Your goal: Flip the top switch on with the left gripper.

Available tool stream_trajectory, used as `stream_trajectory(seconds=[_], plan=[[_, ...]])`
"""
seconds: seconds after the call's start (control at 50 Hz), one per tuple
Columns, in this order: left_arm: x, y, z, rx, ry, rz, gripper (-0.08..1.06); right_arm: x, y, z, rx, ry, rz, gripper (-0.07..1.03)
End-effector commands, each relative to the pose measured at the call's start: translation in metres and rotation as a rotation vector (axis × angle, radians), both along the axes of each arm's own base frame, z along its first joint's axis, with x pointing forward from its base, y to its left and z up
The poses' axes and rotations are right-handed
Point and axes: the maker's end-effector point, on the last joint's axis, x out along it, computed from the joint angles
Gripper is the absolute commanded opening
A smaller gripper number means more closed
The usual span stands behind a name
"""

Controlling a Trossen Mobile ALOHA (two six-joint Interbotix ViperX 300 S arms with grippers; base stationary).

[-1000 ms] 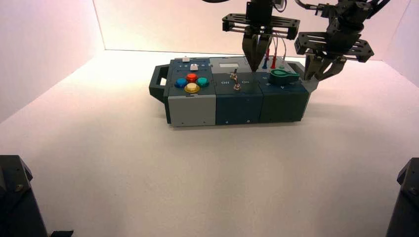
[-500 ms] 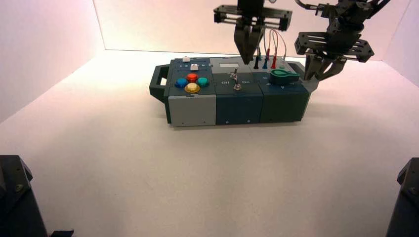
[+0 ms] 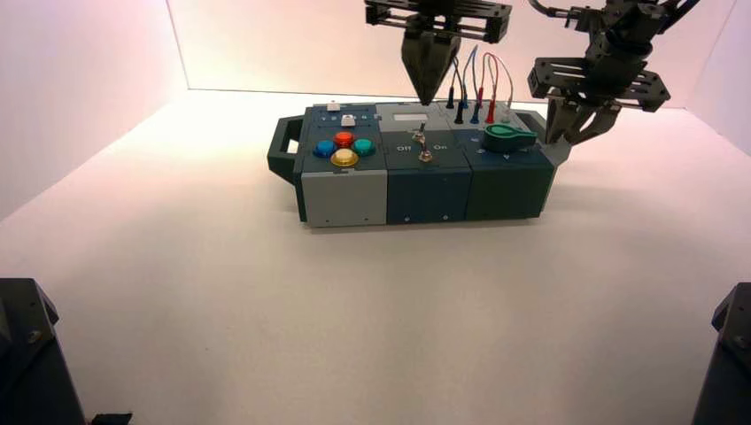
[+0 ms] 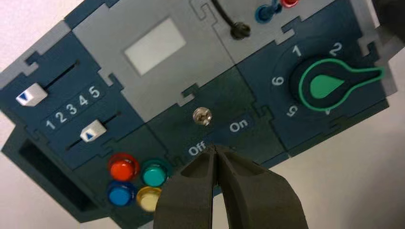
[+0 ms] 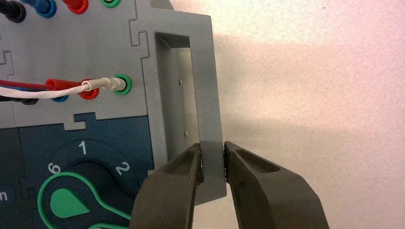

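Observation:
The top switch [image 3: 421, 133] is a tiny silver toggle on the dark middle panel of the box [image 3: 425, 190]. A like switch [image 3: 426, 155] stands just in front of it. In the left wrist view the top switch [image 4: 202, 116] shows end-on between "Off" and "On", and the fingers hide the other one. My left gripper [image 3: 425, 99] hangs shut and empty above the box, a little behind the switches, touching nothing; it also shows in the left wrist view [image 4: 216, 148]. My right gripper [image 3: 567, 133] is shut on the box's grey right handle [image 5: 205, 71].
The green rotary knob [image 3: 505, 135] sits right of the switches. Red, blue, teal and yellow buttons [image 3: 344, 148] sit to their left. Plugs and looped wires [image 3: 478, 88] stand at the back right, close to the left gripper. Two sliders [image 4: 90, 132] lie at the far left.
My left gripper has risen and moved left, from low beside the plugs to high above the grey display panel. The right gripper and the box have not moved.

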Motion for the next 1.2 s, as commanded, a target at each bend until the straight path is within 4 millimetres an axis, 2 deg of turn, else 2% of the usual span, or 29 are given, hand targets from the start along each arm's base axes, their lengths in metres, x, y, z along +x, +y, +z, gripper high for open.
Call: stream_trajectory(seconds=[0.02,0.16,0.22,0.44,0.48,0.88,1.2], plan=[[0.001,0.006,0.034,-0.039,-0.062,-0.006,-0.03,-0.003,0.002,-0.001,0.003,0.01,0.0,0.02],[-0.002,0.011,0.034,-0.043,-0.064,-0.004,-0.03,-0.002,0.002,0.0,0.003,0.006,0.001,0.07],[-0.002,0.012,0.035,-0.047,-0.068,-0.003,-0.03,-0.003,0.002,0.0,0.002,0.005,0.003,0.13],[-0.006,0.016,0.04,-0.054,-0.075,-0.005,-0.03,-0.003,0.002,0.005,0.005,0.008,0.003,0.44],[-0.006,0.017,0.041,-0.055,-0.076,-0.005,-0.03,-0.003,0.002,0.006,0.005,0.008,0.004,0.46],[-0.005,0.019,0.05,-0.065,-0.09,-0.014,-0.03,-0.006,0.003,0.021,0.01,0.014,0.01,0.46],[-0.003,0.026,0.062,-0.078,-0.11,-0.04,-0.03,-0.012,0.004,0.051,0.008,0.031,0.033,0.46]])
